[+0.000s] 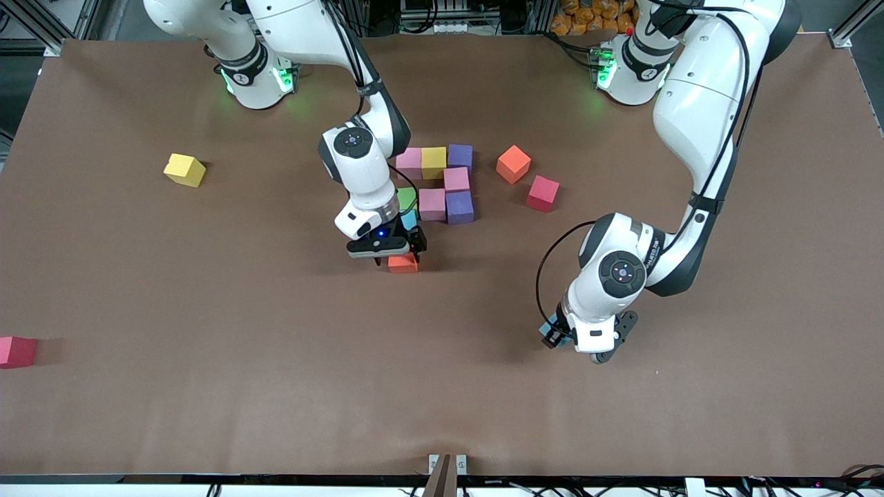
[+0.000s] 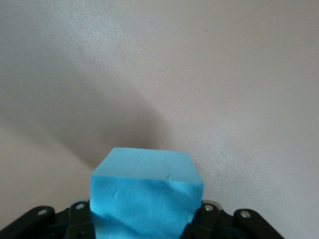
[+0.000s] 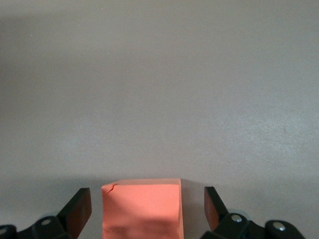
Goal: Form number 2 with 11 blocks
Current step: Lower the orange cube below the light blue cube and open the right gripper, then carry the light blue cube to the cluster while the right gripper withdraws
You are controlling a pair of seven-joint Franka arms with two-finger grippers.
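The part-built number 2 lies mid-table: pink, yellow and purple blocks in a row, then a pink, a pink beside a purple, then a green and a light blue. My right gripper is open, its fingers apart on either side of an orange block that sits on the table just nearer the camera than that light blue. My left gripper is shut on a light blue block, low over bare table toward the left arm's end.
A loose orange cube and a red cube lie beside the digit toward the left arm's end. A yellow cube and a red cube lie toward the right arm's end.
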